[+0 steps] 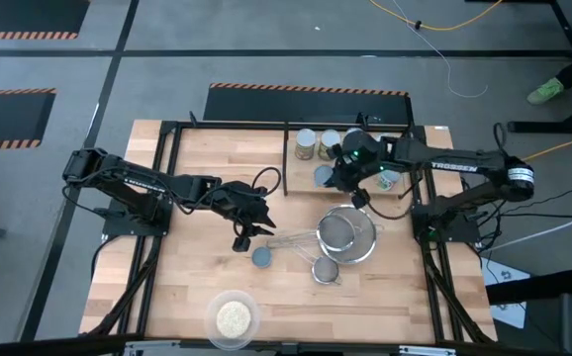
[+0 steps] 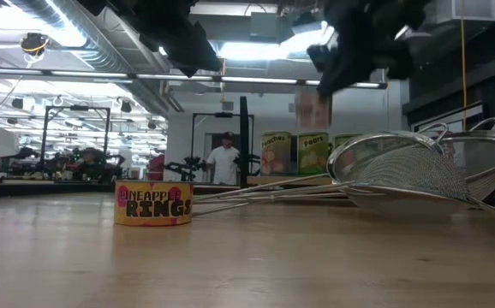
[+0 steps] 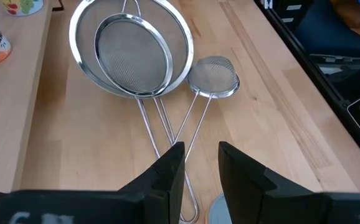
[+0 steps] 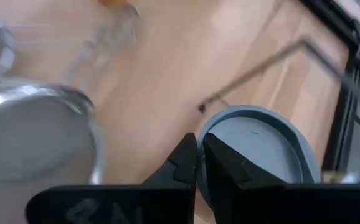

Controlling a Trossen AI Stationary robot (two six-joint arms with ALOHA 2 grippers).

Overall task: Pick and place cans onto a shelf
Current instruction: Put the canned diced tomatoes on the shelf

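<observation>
High view: several cans (image 1: 306, 144) are being kept on the shelf (image 1: 296, 184) at upper centre-right. One short can (image 1: 263, 257) is lying on the table (image 1: 187, 287) at centre, not yet shelved. Left hand (image 1: 253, 225) is being held partly open, empty, just above it. Right hand (image 1: 360, 198), near-shut, holding a short can by its rim, is hovering at the shelf's front edge by the strainers (image 1: 345, 235).

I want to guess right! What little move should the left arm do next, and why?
Probably lower the left tool onto the can on the table. Its fingers stand open just above it, and that can is not yet on the shelf, where the shut right tool hovers.
</observation>
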